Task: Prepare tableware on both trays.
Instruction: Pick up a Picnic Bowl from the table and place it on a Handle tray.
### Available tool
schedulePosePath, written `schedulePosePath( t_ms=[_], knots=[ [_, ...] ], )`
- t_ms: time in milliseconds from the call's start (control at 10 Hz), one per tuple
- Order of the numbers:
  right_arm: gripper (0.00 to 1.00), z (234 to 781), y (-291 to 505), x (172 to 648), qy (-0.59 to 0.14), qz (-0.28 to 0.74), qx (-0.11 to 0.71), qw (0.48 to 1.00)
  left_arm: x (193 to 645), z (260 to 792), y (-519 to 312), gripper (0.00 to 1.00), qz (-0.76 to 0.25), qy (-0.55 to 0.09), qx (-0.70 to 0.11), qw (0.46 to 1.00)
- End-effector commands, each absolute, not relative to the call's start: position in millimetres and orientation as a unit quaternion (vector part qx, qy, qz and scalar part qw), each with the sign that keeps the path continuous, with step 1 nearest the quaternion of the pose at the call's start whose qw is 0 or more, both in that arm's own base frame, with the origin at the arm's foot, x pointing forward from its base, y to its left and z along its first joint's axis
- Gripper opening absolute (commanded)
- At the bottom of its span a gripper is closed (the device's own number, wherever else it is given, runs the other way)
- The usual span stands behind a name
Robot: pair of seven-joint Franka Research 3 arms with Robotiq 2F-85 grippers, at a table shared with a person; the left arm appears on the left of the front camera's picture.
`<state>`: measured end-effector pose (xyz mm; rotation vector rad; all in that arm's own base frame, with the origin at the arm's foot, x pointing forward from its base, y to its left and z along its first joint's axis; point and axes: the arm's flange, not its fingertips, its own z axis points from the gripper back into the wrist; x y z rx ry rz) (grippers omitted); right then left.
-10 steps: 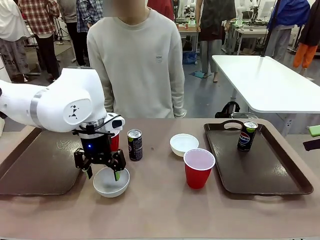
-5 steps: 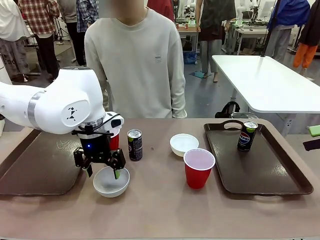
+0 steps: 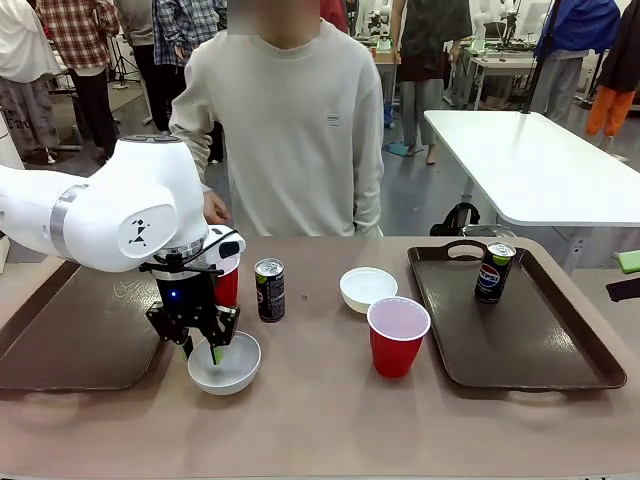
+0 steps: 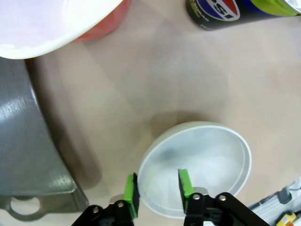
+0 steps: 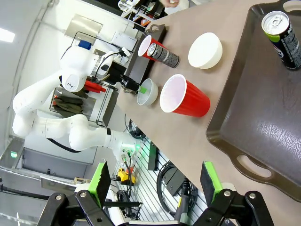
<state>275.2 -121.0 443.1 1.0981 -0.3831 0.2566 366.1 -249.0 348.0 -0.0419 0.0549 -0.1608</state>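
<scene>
My left gripper (image 3: 200, 350) (image 4: 157, 188) hangs over the near white bowl (image 3: 236, 368) (image 4: 207, 160), its jaws partly closed and straddling the bowl's rim: one green pad outside, the other inside, a gap still showing. One red cup (image 3: 228, 285) (image 4: 101, 28) stands just behind it, beside the dark can (image 3: 269, 289) (image 4: 225, 12). A second bowl (image 3: 368, 288) and a second red cup (image 3: 398, 337) stand mid-table. The Pepsi can (image 3: 493, 272) stands on the right tray (image 3: 540, 340). The left tray (image 3: 70, 330) holds nothing. My right gripper (image 5: 155, 183) is open, off the table's right end.
A person stands at the far side, one hand (image 3: 212, 208) low behind my left arm. The left tray's handle (image 4: 23, 207) lies close beside the left gripper. A white table (image 3: 540, 160) stands behind at the right.
My left gripper's jaws have narrowed around the near bowl's rim and the gripper has dropped slightly. The person has shifted a little to the right. My right arm has not moved.
</scene>
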Motion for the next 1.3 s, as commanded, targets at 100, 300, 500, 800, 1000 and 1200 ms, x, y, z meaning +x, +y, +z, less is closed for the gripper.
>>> schedulePosePath(
  t_ms=[100, 300, 500, 800, 1000, 1200],
  knots=[
    [1.00, 443, -121, 275, -0.182, 0.123, 0.521, 0.825, 361, 353, -244, 0.03, -0.045, 0.018, 0.003, 0.999],
    [1.00, 443, -121, 275, -0.182, 0.123, 0.521, 0.825, 364, 348, -246, 0.00, -0.048, 0.055, 0.012, 0.997],
    [1.00, 443, -121, 275, -0.182, 0.123, 0.521, 0.825, 363, 346, -245, 0.00, -0.048, 0.063, 0.012, 0.997],
    [1.00, 443, -121, 275, -0.182, 0.123, 0.521, 0.825, 340, 380, -222, 0.00, -0.068, 0.062, -0.038, 0.995],
    [1.00, 443, -121, 275, -0.182, 0.123, 0.521, 0.825, 289, 428, -178, 0.00, -0.102, 0.023, -0.088, 0.991],
    [1.00, 443, -121, 275, -0.182, 0.123, 0.521, 0.825, 250, 450, -152, 0.00, -0.134, 0.026, -0.097, 0.986]
  ],
)
